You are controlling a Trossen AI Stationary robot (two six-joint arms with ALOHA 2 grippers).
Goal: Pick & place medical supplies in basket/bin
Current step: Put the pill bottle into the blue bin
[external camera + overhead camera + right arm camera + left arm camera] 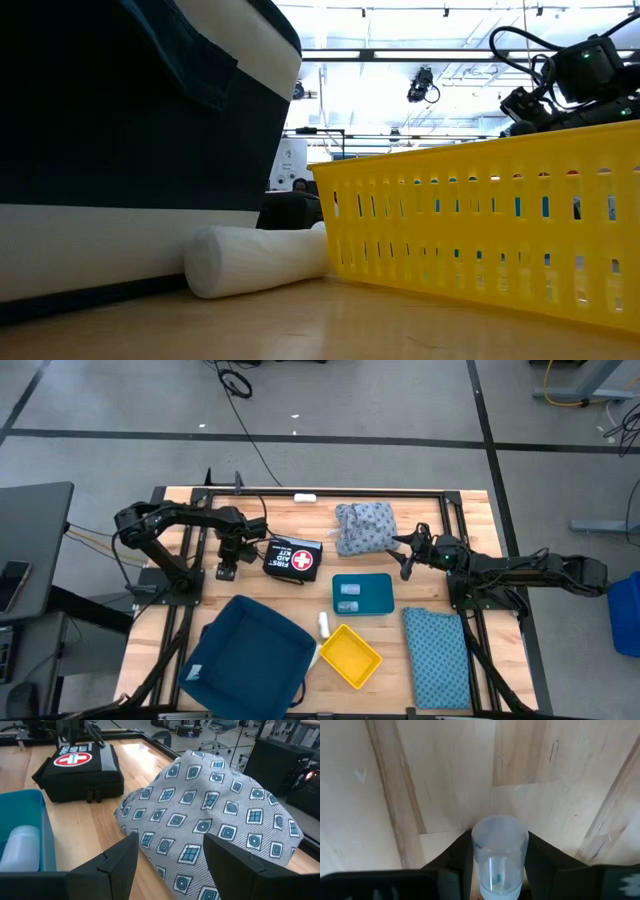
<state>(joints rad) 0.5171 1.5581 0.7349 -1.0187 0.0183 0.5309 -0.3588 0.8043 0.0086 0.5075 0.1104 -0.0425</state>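
My left gripper [227, 568] points down at the table's left part, next to a black first-aid kit [295, 558], and is shut on a small clear vial [499, 852]. My right gripper [170, 870] is open, level and low. Its fingers stand in front of the near-right edge of the grey-blue patterned cloth bundle [215, 805], which lies on the table [363, 525]. Two more vials lie in a teal tray [362, 593]. A short white roll [323, 624] lies between the tray and a yellow basket [349, 656]. The flat blue patterned cloth [436, 656] lies at the right near edge. My left gripper pinches the clear vial's side wall [476, 851] between its two fingers. The fingers come from above, pointing down, and lie along the vial. The vial's round end [499, 831] sticks out past the fingertips toward the wooden table; whether it touches the table I cannot tell.
A big dark blue bin with a dark rim [250, 655] stands at the left near edge, close beside the yellow basket [480, 230] and the white roll [255, 262]. A black metal frame [320, 493] runs along the table's far edge and sides. Bare wood lies around the left gripper.
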